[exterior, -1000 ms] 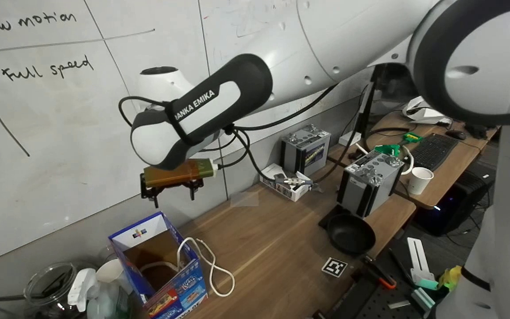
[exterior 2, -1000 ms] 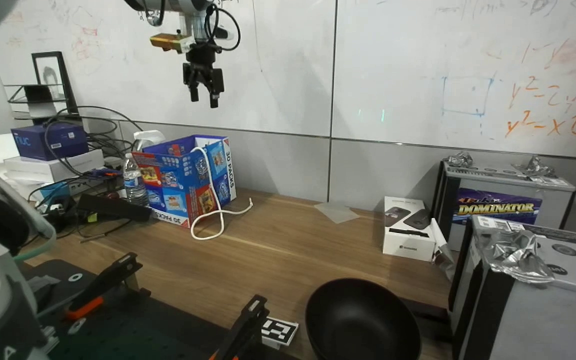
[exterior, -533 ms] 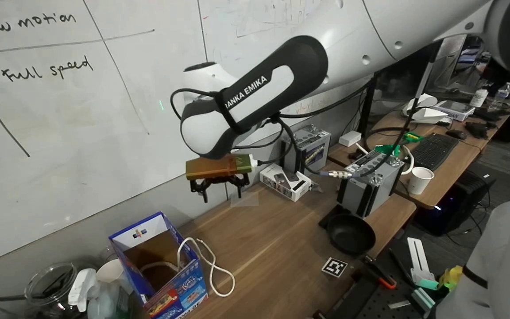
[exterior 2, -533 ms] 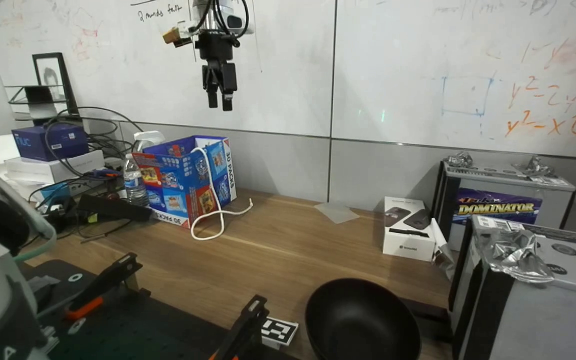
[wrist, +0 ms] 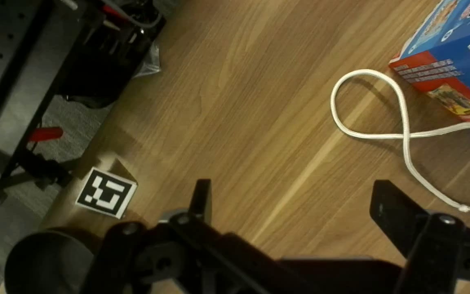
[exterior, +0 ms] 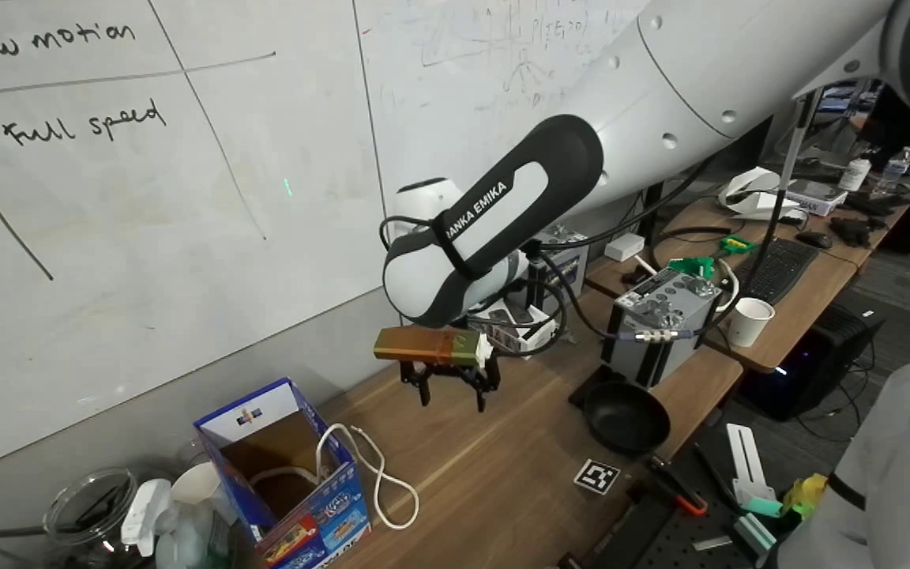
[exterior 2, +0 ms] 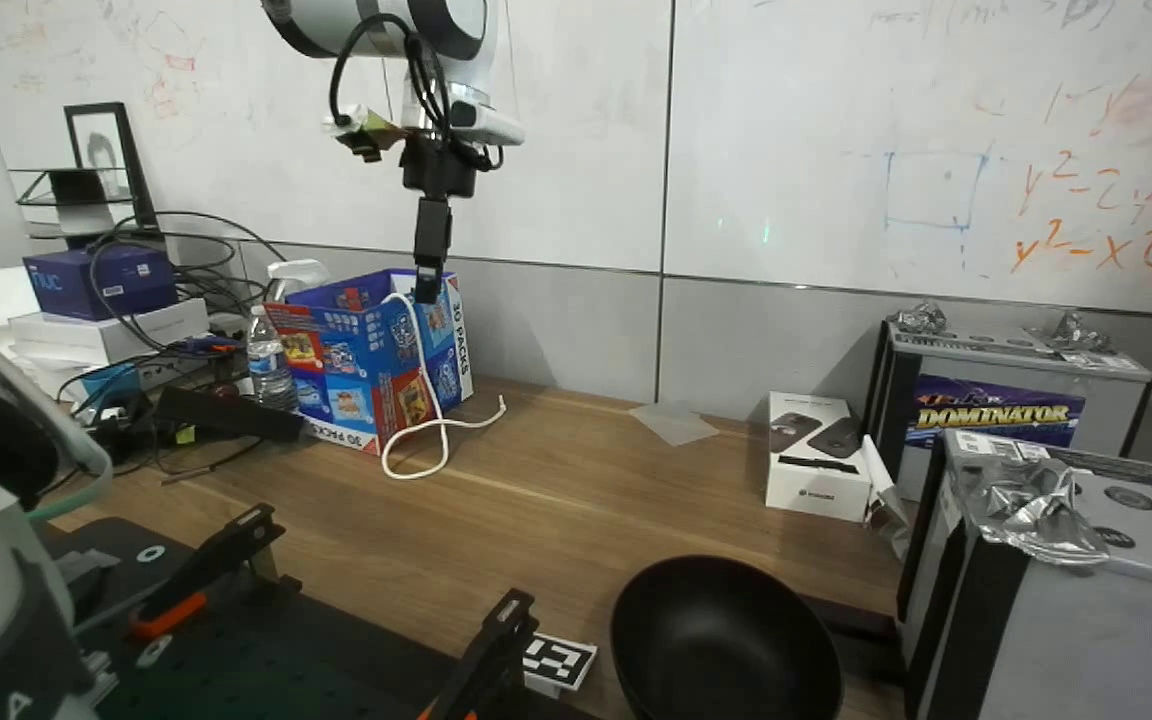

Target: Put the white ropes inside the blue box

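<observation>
The blue box (exterior: 336, 518) stands open-topped on the table in both exterior views (exterior 2: 346, 365). The white rope (exterior: 377, 498) has one part inside the box and passes over its rim. The rest hangs down the outside and lies in a crossed loop on the table. In the wrist view the rope's loop and free end (wrist: 405, 122) lie beside the box's corner (wrist: 459, 81). My gripper (exterior: 453, 403) is open and empty above the table, to the right of the box. In the wrist view its fingers (wrist: 292, 192) are wide apart, with the rope beyond the right finger.
A spray bottle (exterior: 178, 533) and a clear jar (exterior: 88, 506) stand beside the box. A black pan (exterior: 626, 419), a marker tag (exterior: 597, 476), batteries (exterior: 656, 332) and a white phone box (exterior 2: 816, 460) are on the table. The whiteboard wall (exterior: 147, 237) runs behind.
My gripper has moved right, away from above the box, then lowered toward the table, and it has turned. The rope and the box have not moved.
</observation>
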Robot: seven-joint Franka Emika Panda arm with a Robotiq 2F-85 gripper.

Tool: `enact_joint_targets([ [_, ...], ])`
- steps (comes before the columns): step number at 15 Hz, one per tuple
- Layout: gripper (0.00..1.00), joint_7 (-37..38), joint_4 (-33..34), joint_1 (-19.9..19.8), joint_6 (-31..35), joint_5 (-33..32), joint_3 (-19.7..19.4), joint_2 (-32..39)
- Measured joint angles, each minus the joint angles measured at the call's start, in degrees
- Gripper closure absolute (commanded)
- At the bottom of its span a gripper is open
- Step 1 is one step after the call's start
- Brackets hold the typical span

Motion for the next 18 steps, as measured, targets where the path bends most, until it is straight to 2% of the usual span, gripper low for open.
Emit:
enact_joint_targets([
  [5, 0.0, 0.1, -6.0, -1.1, 11.5, 15.6, 0.9, 2.9],
  [10, 0.0, -7.2, -7.3, -1.9, 23.2, 30.7, 4.1, 8.5],
  [18, 0.0, -18.6, -2.4, -1.9, 31.5, 42.0, 6.8, 17.8],
])
